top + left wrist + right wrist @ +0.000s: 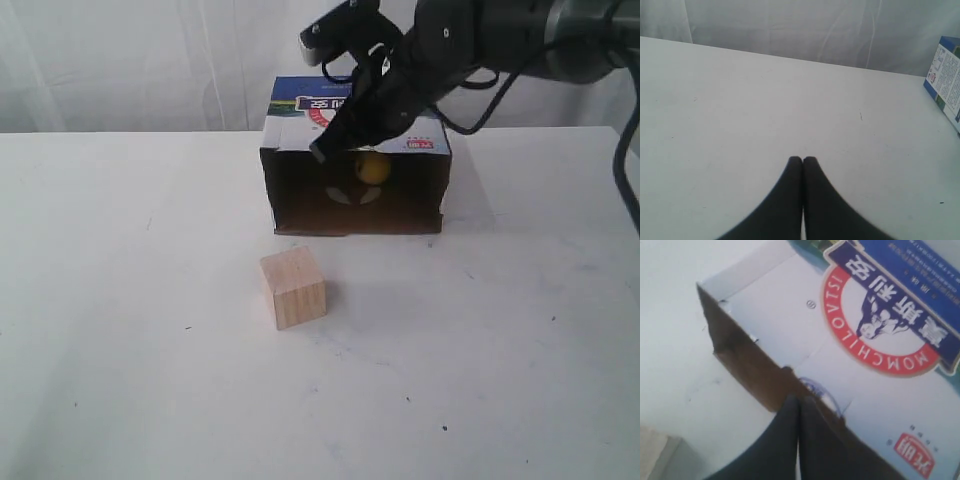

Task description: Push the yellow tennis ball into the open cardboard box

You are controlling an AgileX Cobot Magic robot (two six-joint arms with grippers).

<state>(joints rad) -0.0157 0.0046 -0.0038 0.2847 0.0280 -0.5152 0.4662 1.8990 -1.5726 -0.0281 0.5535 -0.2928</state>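
The yellow tennis ball (373, 168) lies inside the open cardboard box (300, 200), deep in its brown interior. The box lies on its side with its mouth facing the camera; its blue-and-white printed top with the red oval logo (875, 320) fills the right wrist view. My right gripper (322, 154) is shut, its tips at the upper front edge of the box (740, 355), empty. My left gripper (802, 160) is shut over bare table, holding nothing; it does not show in the exterior view.
A pale wooden cube (293, 288) stands on the white table (120, 300) in front of the box mouth. One blue-and-white box side (946, 80) shows at the edge of the left wrist view. A white curtain hangs behind the table.
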